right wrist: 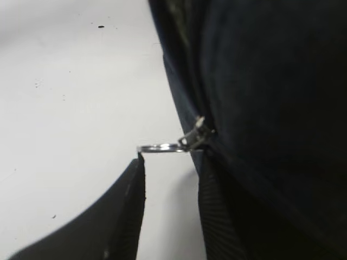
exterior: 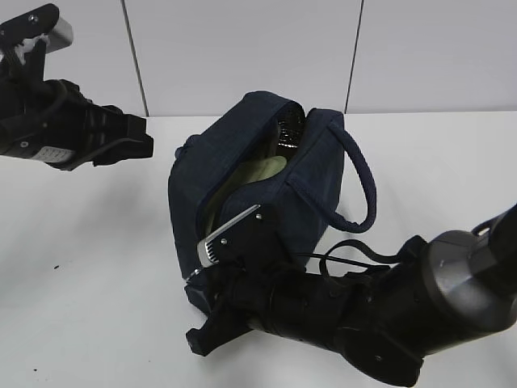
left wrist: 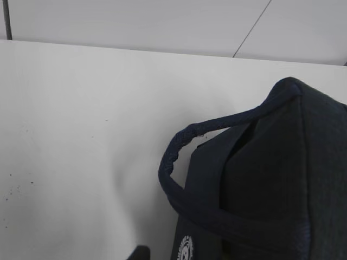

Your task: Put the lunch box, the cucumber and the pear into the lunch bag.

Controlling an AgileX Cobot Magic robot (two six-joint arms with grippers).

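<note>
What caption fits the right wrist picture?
Open gripper lined up on the metal ring pull of the dark lunch bag on the white table.

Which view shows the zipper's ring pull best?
The right wrist view: the ring pull sticks out sideways from the lunch bag, sharp against the white table, between the right claw's fingers. The exterior view shows it as just a small glint by that claw; the left wrist view shows only handle and fabric.

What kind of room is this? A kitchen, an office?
Probably a robot test lab, not a kitchen: a bare white table, plain panelled walls, and two black robot arms working around a navy lunch bag.
</note>
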